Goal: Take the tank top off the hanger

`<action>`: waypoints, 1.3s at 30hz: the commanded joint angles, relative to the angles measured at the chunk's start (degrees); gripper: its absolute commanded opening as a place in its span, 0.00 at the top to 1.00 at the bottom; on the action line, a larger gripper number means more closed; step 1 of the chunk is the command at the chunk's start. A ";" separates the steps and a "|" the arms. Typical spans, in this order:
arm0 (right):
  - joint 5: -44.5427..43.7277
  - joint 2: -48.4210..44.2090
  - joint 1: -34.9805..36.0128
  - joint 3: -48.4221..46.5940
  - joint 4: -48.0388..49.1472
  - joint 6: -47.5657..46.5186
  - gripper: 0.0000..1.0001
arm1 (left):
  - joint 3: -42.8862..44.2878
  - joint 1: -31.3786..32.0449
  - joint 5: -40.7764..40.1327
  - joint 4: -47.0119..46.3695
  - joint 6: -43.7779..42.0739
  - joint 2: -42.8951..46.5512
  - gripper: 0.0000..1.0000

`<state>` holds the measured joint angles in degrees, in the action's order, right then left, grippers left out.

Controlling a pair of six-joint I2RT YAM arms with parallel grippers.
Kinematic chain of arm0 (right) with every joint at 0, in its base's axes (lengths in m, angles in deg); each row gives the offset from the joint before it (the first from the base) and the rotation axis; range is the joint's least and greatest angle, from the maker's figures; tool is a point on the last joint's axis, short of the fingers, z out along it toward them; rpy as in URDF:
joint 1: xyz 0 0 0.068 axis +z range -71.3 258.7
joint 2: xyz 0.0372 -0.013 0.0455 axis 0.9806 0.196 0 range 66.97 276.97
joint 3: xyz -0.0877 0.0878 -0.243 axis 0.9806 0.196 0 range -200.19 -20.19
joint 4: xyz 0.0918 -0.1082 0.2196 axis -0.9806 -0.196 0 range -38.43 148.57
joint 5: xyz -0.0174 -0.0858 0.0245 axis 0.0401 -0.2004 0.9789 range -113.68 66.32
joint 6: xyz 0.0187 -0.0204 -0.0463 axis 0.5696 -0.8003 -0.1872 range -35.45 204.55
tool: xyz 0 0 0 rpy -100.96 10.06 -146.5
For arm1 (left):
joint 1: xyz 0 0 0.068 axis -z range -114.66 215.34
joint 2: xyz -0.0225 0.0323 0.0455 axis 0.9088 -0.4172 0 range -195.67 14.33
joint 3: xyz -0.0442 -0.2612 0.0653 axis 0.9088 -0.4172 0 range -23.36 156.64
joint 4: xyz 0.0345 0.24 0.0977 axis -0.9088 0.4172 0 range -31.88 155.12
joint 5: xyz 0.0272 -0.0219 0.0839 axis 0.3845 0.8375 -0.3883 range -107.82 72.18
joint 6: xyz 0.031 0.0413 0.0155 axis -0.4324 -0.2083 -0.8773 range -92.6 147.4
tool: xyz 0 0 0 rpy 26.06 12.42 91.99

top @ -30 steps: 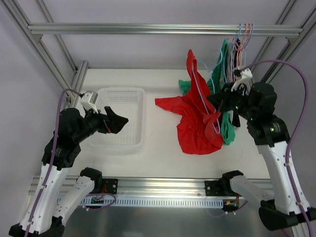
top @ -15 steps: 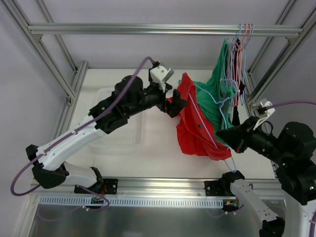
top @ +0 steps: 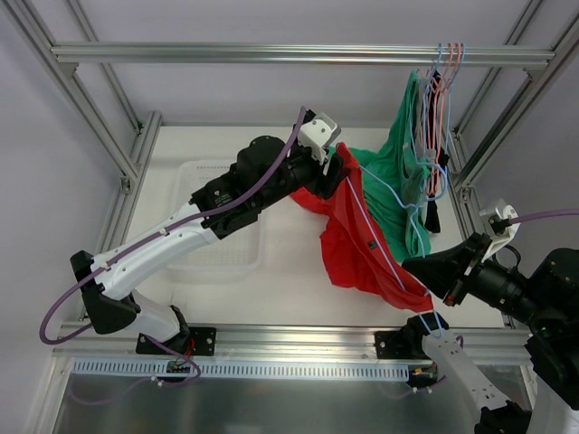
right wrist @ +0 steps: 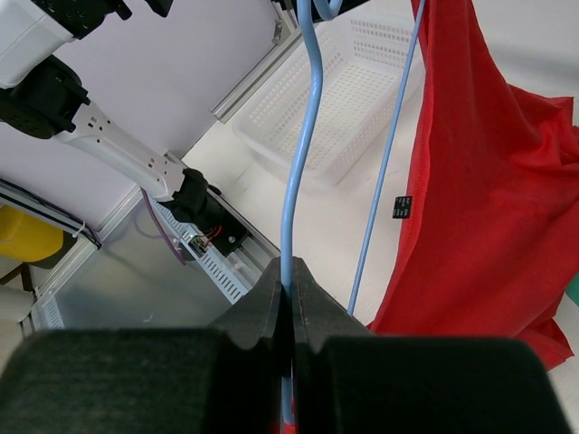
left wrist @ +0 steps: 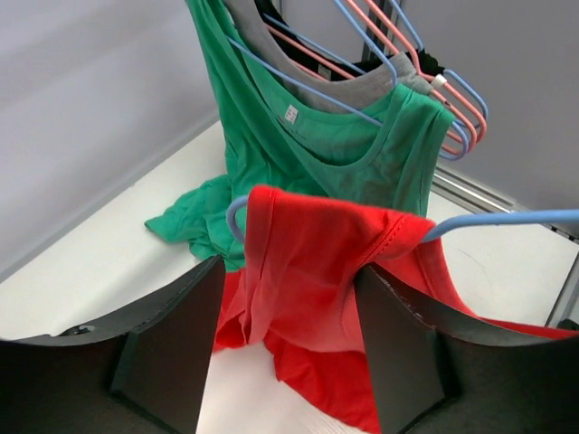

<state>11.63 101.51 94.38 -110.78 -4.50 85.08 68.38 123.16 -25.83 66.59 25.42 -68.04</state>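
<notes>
The red tank top (top: 357, 249) hangs on a light-blue wire hanger (right wrist: 303, 136), stretched slantwise over the table. My right gripper (top: 414, 268) is at the near right, shut on the hanger's wire (top: 360, 210) at its low end; the right wrist view shows its jaws (right wrist: 291, 267) pressed on the wire. At the far upper end, my left gripper (top: 333, 172) straddles the top's shoulder. In the left wrist view its jaws (left wrist: 289, 271) stand apart on either side of the red cloth (left wrist: 308, 262), where the hanger's blue wire (left wrist: 507, 219) comes out of the strap.
A green tank top (top: 403, 172) and other garments hang on several hangers (top: 443, 72) from the overhead rail (top: 271, 54), right behind the red one. A white mesh basket (top: 194, 167) sits on the table's left, under my left arm. Frame posts flank both sides.
My left arm swung from over the basket to the red top's upper shoulder, and its jaws narrowed. My right gripper drew the hanger down toward the near right, stretching the top.
</notes>
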 commanded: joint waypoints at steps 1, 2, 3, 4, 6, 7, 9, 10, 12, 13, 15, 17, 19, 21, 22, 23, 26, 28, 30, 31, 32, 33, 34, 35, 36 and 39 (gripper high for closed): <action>2.66 -0.71 0.31 -1.87 1.63 1.49 1.00 | 1.42 0.54 0.01 -5.04 -0.49 0.54 0.41; 2.48 -0.71 0.23 -1.96 1.72 1.57 1.00 | 1.33 0.54 1.58 -5.30 -0.22 0.45 0.43; 2.31 -0.62 0.31 -1.96 1.55 1.49 1.00 | 0.81 0.54 2.38 -5.65 0.04 0.54 0.49; 2.31 -0.53 0.23 -1.96 1.63 1.49 1.00 | 0.63 0.54 2.73 -6.18 0.57 0.63 0.68; 2.31 -0.62 0.31 -1.96 1.63 1.49 1.00 | 0.63 0.62 2.56 -6.45 0.92 0.28 0.83; 2.31 -0.62 0.23 -2.05 1.63 1.49 1.00 | 0.54 0.62 2.04 -6.54 0.92 0.19 0.93; 1.78 -0.79 0.23 -1.61 1.46 1.05 1.00 | 0.63 0.62 -1.72 -6.54 1.54 0.19 1.00; 1.17 -1.06 0.14 -1.18 1.37 0.26 1.00 | 0.45 0.62 -3.57 -6.62 1.71 0.45 1.00; -0.59 -1.58 0.31 -0.30 -0.11 -1.84 1.00 | -0.68 0.71 -11.01 -6.80 4.07 2.29 1.00; -1.03 -2.28 0.23 0.84 -0.73 -2.64 1.00 | -1.12 0.71 -13.93 -6.89 5.48 3.00 1.00; -0.69 -3.34 0.23 2.16 -2.22 -5.01 1.00 | -2.61 0.71 -19.91 -6.89 6.72 5.27 1.00; 2.29 -5.97 0.23 4.18 -2.85 -7.46 1.00 | -3.32 0.71 -28.35 -7.06 8.13 6.69 1.00; 7.54 -9.04 0.23 4.98 -2.85 -9.05 1.00 | -3.50 0.71 -32.66 -7.15 7.78 8.27 1.00; 12.13 -10.72 0.31 4.72 0.03 -9.94 1.00 | -2.80 0.71 -31.03 -6.89 6.90 9.59 1.00; 16.76 -11.60 0.31 4.54 2.31 -9.42 1.00 | -3.06 0.71 -25.88 -6.97 6.46 10.38 1.00; 18.46 -13.52 0.31 5.06 5.64 -8.46 1.00 | -3.67 0.71 -21.83 -6.89 6.29 11.34 1.00; 14.28 -17.30 0.23 9.09 21.81 -1.34 1.00 | -10.15 0.71 -2.02 -7.24 6.28 17.39 1.00; 5.27 -18.19 0.23 11.56 30.44 0.77 1.00 | -13.59 0.71 7.18 -7.94 7.50 19.34 1.00; 0.05 -18.63 0.23 16.28 39.54 2.35 1.00 | -19.63 0.71 17.21 -9.86 9.18 21.71 1.00; -3.46 -18.81 0.31 18.67 43.69 4.19 1.00 | -21.94 0.71 20.37 -11.01 10.75 22.33 1.00; -4.36 -18.73 0.31 21.30 49.39 6.73 1.00 | -23.96 0.71 23.80 -14.24 11.55 22.77 1.00; -4.89 -18.29 0.23 28.29 65.28 10.07 1.00 | -27.46 0.71 31.14 -15.66 12.52 22.78 1.00; -6.03 -17.50 0.23 32.54 75.27 18.89 1.00 | -28.80 0.71 34.95 -16.89 14.18 22.34 1.00; -7.35 -16.19 0.23 36.49 97.91 23.67 1.00 | -30.73 0.80 37.86 -19.00 15.06 20.77 1.00; -9.45 -14.17 0.23 40.01 109.01 28.33 1.00 | -31.36 1.15 42.50 -19.45 15.68 19.80 1.00; -14.92 -2.67 0.23 43.39 134.14 35.41 1.00 | -34.69 2.73 43.96 -20.33 16.65 15.58 1.00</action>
<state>5.18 91.18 94.38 -68.44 84.85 106.85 36.67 124.52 6.04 51.70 38.82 -49.31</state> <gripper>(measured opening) 0.034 0.011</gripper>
